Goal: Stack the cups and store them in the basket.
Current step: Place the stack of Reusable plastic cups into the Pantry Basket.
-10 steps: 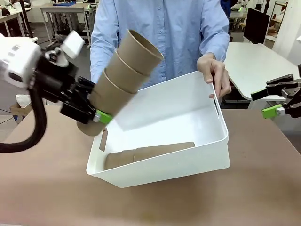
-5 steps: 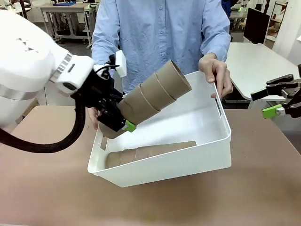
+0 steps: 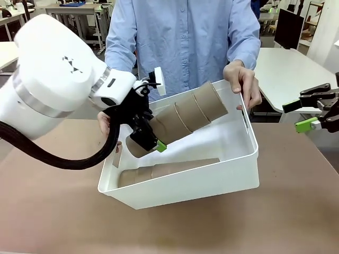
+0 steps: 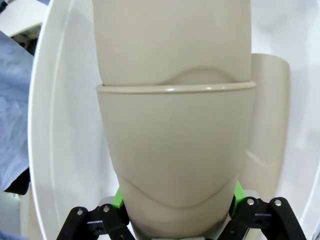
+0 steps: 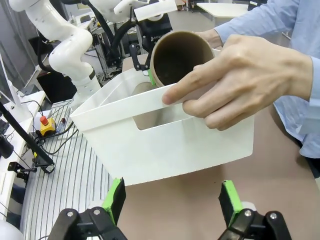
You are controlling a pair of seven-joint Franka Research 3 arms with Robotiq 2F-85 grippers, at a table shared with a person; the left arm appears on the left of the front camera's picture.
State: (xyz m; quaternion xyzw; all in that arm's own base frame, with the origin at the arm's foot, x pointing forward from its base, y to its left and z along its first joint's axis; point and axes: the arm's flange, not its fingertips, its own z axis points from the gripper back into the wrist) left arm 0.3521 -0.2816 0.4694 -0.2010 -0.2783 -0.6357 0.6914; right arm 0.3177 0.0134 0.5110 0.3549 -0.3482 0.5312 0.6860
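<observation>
The left gripper [image 3: 150, 138] pinched three nested cups [image 3: 185, 117] above the basket [image 3: 222, 174]; three more lay inside; the right gripper [image 5: 171, 204] stood spread.

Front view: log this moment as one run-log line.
left tool: shut on cup stack, tilted over basket | right tool: open, idle | basket: tipped, person's hand on rim, second stack inside
</observation>
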